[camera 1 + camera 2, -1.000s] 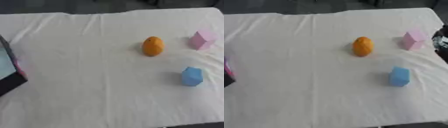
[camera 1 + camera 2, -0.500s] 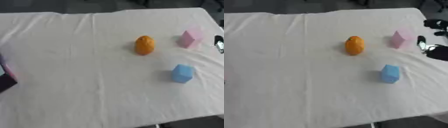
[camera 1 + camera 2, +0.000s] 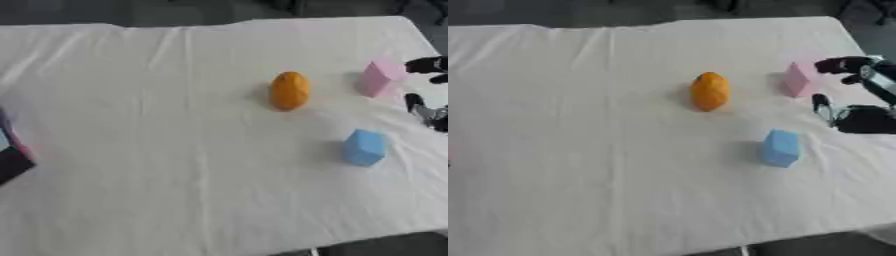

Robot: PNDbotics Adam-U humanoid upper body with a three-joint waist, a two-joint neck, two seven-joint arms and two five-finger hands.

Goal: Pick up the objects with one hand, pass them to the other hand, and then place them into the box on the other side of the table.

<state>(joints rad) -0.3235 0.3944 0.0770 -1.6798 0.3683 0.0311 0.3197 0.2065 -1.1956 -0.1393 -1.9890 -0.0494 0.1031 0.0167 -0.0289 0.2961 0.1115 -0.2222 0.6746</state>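
Note:
An orange round fruit (image 3: 710,91) stands near the middle of the white cloth. To its right stands a pink block (image 3: 799,79), and a blue block (image 3: 780,147) lies nearer the front. My right hand (image 3: 857,95) comes in from the right edge, just beside the pink block. Its fingers are spread, one near the block's top and the thumb lower down, with nothing held. The edge of the dark box (image 3: 10,155) shows at the far left in the left eye view. My left hand is out of sight.
The white cloth (image 3: 175,125) covers the table, whose far edge runs along the top and near edge along the bottom. Dark floor lies beyond both.
My right hand has come further in from the right toward the pink block. The camera has swung right, so the box slid toward the left edge.

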